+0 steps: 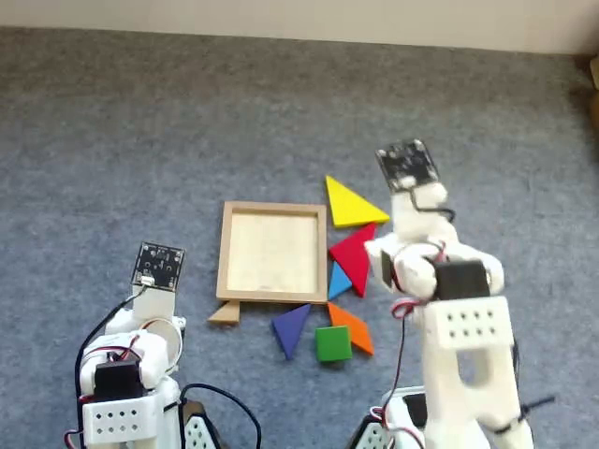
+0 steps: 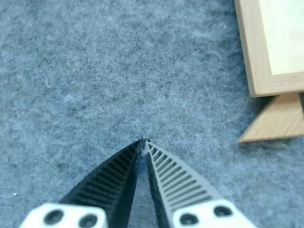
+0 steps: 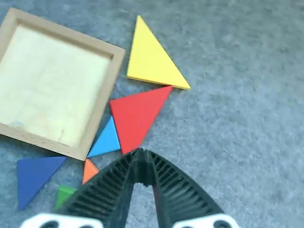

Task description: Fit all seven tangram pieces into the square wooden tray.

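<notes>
Carpet (image 2: 118, 71) under left claw (image 2: 144, 142), right claw (image 3: 141, 154) near red triangle (image 3: 137, 114), both tight together, empty.

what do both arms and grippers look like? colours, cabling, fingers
Left arm and right arm: white printed shells, black servos, red and black wires, hole-patterned plates, a black circuit board at each wrist. Left gripper: one black ribbed finger, one pale grey. Right gripper: both ribbed fingers dark.
</notes>
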